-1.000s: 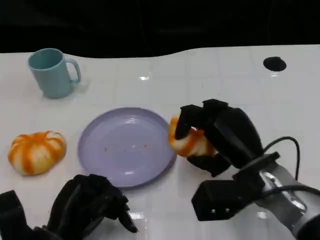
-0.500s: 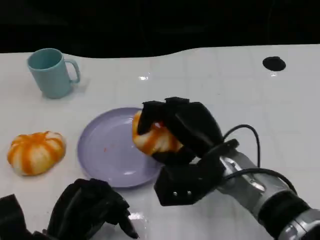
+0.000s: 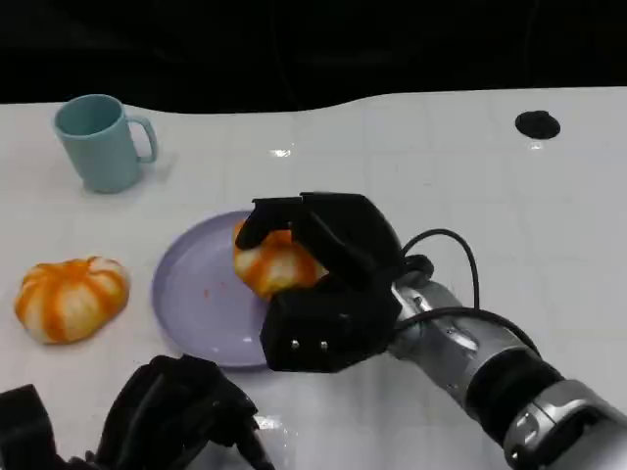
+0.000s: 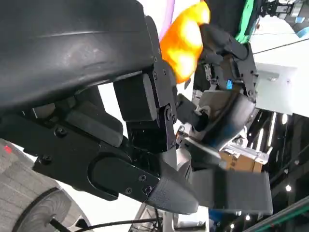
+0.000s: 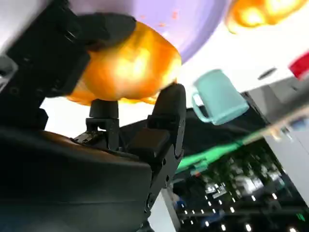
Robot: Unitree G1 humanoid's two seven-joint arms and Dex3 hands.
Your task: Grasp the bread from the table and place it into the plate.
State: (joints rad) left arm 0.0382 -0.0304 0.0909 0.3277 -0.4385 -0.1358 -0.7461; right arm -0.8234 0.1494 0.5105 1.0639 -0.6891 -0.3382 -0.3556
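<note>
I am holding the bread (image 3: 271,262) in my right robot hand (image 3: 328,269), fingers wrapped around the orange-and-white bun, and I am carrying it over the purple plate (image 3: 191,294) on the white surface (image 3: 431,166). The grasp is done and the bread is off the surface; what is left, by my reading, is to lower it, let go and draw back. From the head view I cannot tell whether the bun is touching the plate or hanging just above it. The right wrist view is showing the bread (image 5: 126,67) pinched between my dark fingers (image 5: 104,26) with the plate (image 5: 193,24) right behind it. My left robot hand (image 3: 181,416) is sitting low at the near edge, fingers curled in and holding nothing. A second orange bun (image 3: 71,297) is lying on the surface to the left of the plate, well apart from my grip, and a teal mug (image 3: 101,142) is standing farther back on the left. A small dark disc (image 3: 537,124) is lying near the far right of the surface.
</note>
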